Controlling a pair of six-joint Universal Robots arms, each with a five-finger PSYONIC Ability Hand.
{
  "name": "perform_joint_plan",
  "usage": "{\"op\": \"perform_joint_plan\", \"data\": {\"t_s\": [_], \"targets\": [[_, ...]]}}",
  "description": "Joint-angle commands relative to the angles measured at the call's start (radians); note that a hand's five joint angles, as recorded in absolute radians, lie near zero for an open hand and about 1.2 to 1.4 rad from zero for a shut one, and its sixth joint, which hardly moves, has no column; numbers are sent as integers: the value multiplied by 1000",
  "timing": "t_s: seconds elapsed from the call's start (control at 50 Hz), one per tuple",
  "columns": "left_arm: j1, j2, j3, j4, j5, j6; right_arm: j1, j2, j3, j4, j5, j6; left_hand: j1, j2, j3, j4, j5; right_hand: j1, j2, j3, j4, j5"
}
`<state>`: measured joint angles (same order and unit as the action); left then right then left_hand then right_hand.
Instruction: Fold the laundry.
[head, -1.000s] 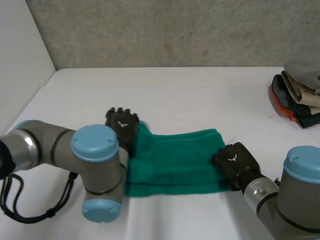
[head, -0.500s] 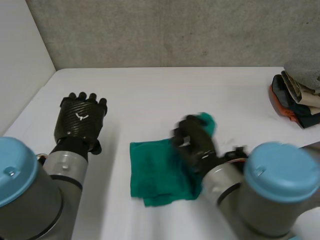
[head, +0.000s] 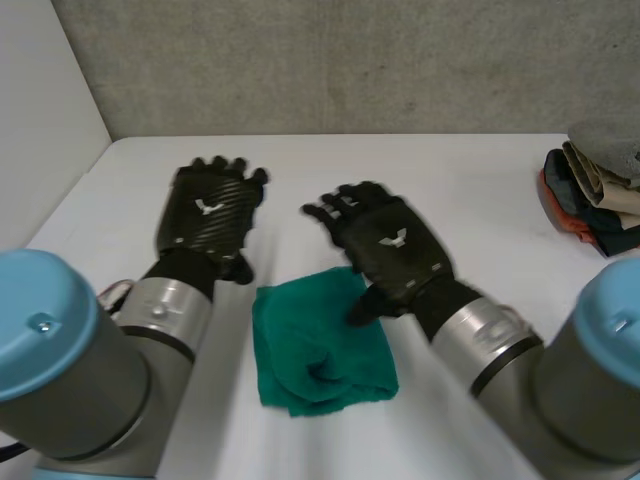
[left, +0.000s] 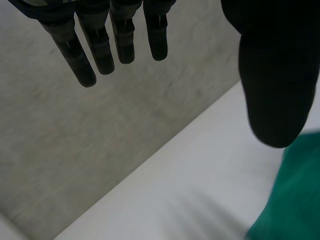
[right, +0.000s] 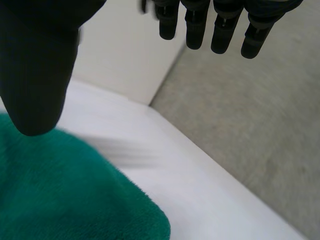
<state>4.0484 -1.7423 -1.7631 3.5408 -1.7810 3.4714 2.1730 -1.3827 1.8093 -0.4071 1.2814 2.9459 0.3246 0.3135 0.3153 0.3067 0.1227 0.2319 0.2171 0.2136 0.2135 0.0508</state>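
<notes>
Left hand (head: 208, 214) is raised above the white desk (head: 470, 190) with its fingers straight and slightly spread, holding nothing. It sits just beside the far left corner of the green cloth (head: 318, 350), and no finger is closed on the fabric. The left wrist view agrees: the fingers (left: 102, 45) extend straight, the thumb (left: 272, 75) stands apart from them, and an edge of the green cloth (left: 292, 200) lies on the desk (left: 175, 190) beyond the thumb. Right hand (head: 392, 245) is likewise spread wide, with fingers (head: 345, 205) splayed and pointing toward the grey wall (head: 350, 60). Its palm is over the far right corner of the cloth and its thumb (head: 365, 308) angles down toward the fabric. The thumb tip does not touch the cloth. In the right wrist view the fingers (right: 220, 25) are straight, the thumb (right: 37, 70) is well separated from them, and the cloth (right: 65, 200) lies below the thumb on the desk (right: 200, 190). The cloth is folded into a compact, roughly square bundle, lying on the desk between the two arms. A pile of mixed garments (head: 600, 200) rests at the far right edge of the desk, well apart from the cloth, the left hand and the right hand.
</notes>
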Motion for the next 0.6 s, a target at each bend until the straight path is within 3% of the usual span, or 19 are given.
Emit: {"op": "perform_joint_plan", "data": {"t_s": [0.02, 0.12, 0.32, 0.44, 0.6], "targets": [[-140, -150, 132, -31, 42, -135, -192, -7, -37, 215, -56, 150, 30, 41, 39, 48, 57, -57, -43, -39, -39, -51], [-161, -261, 172, -91, 20, -133, -202, 114, -108, 286, -50, 148, 33, 44, 42, 51, 60, -57, -43, -39, -39, -51], [-166, -299, 137, -218, -178, -101, -170, 275, -240, 386, -56, 148, 30, 41, 39, 48, 57, -57, -43, -39, -39, -51], [-160, -295, 86, -218, -187, -43, -64, 372, -292, 404, -54, 130, 30, 41, 39, 48, 57, -57, -43, -39, -39, -51], [-146, -319, 45, -195, -184, 0, -30, 442, -315, 389, 1, 4, 24, 35, 33, 42, 51, -57, -43, -39, -39, -51]]}}
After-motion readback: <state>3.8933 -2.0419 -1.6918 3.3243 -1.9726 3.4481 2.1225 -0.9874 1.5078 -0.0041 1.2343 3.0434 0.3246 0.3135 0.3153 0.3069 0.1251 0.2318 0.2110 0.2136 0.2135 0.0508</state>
